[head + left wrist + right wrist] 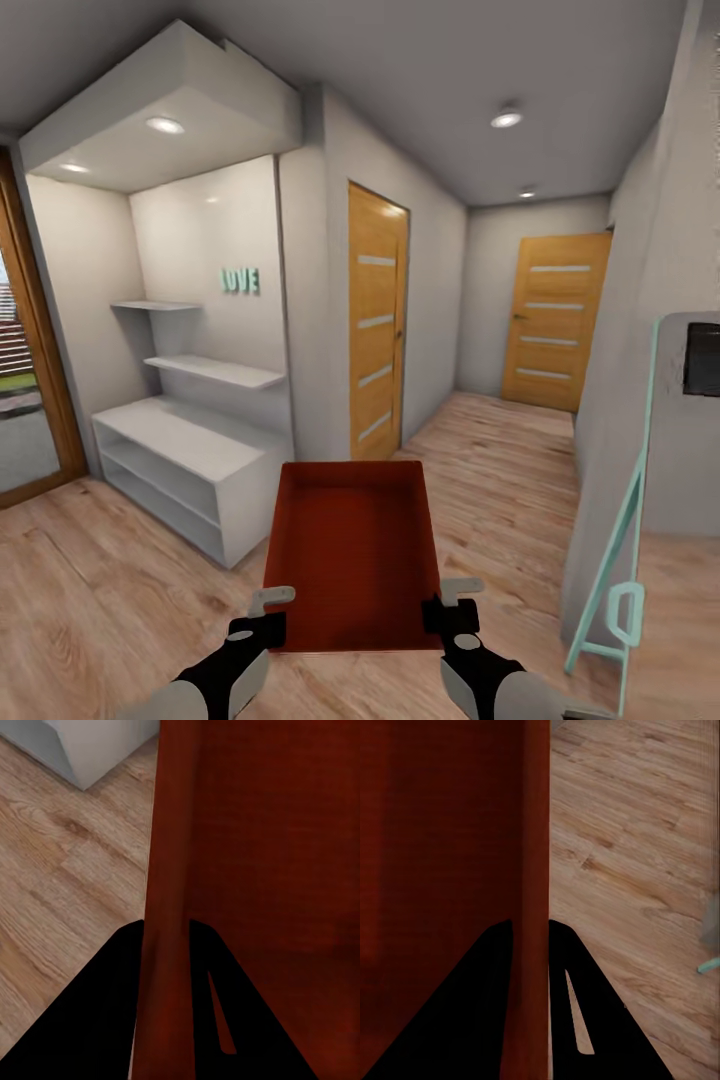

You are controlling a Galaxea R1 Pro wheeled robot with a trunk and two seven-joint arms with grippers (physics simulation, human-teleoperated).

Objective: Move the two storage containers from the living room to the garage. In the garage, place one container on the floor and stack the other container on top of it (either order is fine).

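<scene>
Head view: a red-orange rectangular open-topped storage container (352,550) with low plain walls is held level in front of the robot, above the light wood plank flooring (110,600). The left gripper (268,612) sits at the container's near left corner and the right gripper (448,602) at its near right corner, so the box spans the gap between the two tools. Its flat bottom looks bare.

Left wrist view: the left gripper (166,945) has one dark finger (97,1020) on each side of the container's (255,870) side wall, the wall passing straight between them. Clamped on that wall. Beyond the outer finger lies plank floor (60,870) and a corner of a white cabinet (97,746).

Right wrist view: the right gripper (529,941) straddles the opposite wall of the container (442,847) the same way, fingers (607,1020) pressed to either face. Also clamped. Plank floor (637,855) lies outside the wall.

Surroundings ahead of the grippers: a low white shelving unit (185,470) forward and to the left, with two white wall shelves (215,370) above it and mint "LOVE" lettering (240,280). A wood-panelled door (376,325) stands straight ahead past the container's far edge; a second such door (555,320) closes the corridor's end. A mint-framed standing mirror (625,560) leans near the right arm.
</scene>
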